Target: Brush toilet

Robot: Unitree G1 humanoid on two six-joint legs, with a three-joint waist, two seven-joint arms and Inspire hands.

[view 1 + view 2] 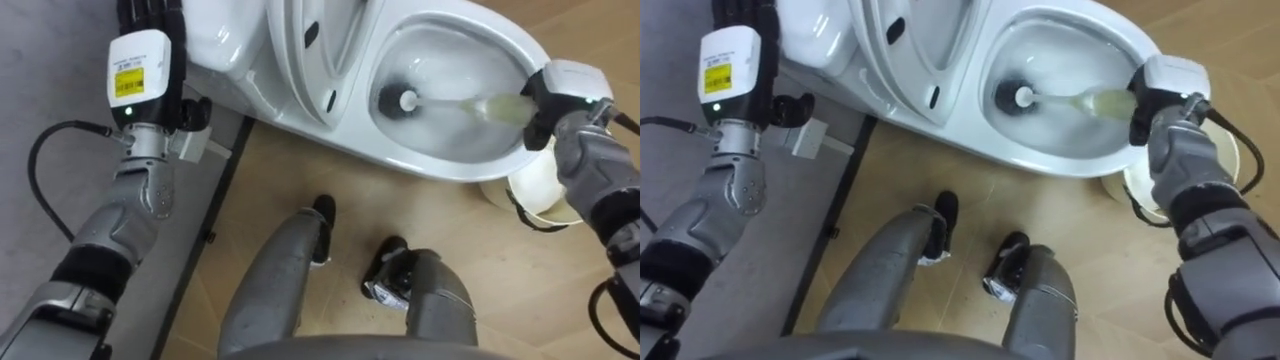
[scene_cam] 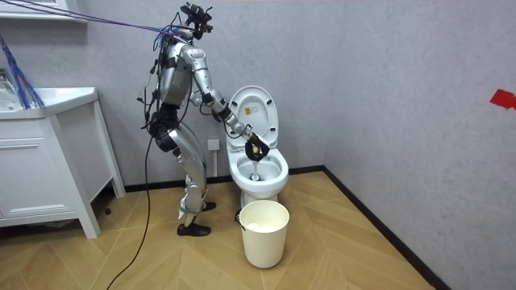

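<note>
Gripping toilet brush point(image 1: 478, 106) in right hand point(image 1: 542, 112), head at toilet bowl point(image 1: 440, 162) drain; likely midway, walls and rim left; left hand point(image 1: 150, 15) empty.

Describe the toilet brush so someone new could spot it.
Find the white toilet, lid up, against the grey wall. In its bowl the brush runs from the right hand at the rim down to the bottom. It is a slim pale stick with a dark round head, unlike the white bucket nearby.
</note>
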